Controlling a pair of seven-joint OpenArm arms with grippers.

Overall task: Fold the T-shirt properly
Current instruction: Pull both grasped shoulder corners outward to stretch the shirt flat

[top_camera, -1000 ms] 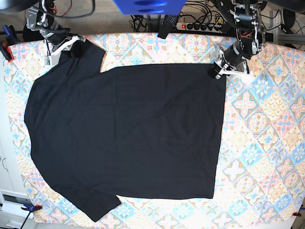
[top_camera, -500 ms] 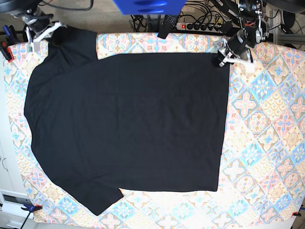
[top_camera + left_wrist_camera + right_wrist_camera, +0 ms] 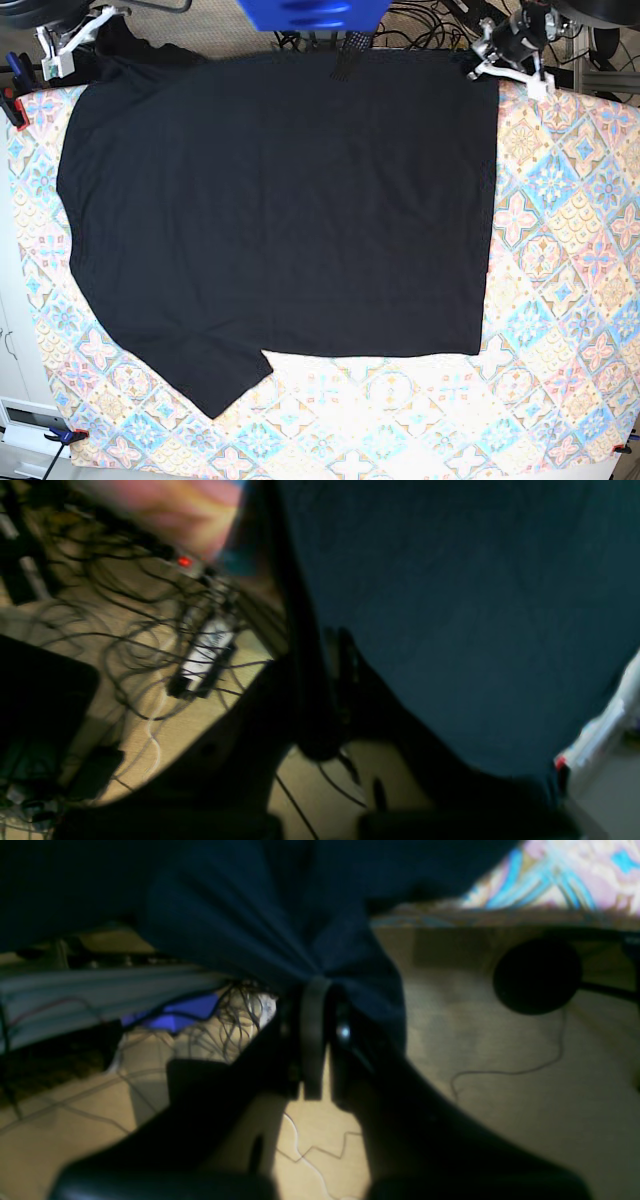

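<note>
No readable text, label, brand, number or sign is shown in any of the three views. The T-shirt (image 3: 280,200) is plain black, with no print or tag lettering visible. The tabletop (image 3: 560,300) is covered only by a repeating floral tile pattern, without words or figures. In the left wrist view, at about 9 o'clock, a pale label is seen on a power strip (image 3: 202,660) lying on the floor, but its marks are too blurred to be read. A blue object (image 3: 312,13) at 12 o'clock in the base view carries nothing legible.
</note>
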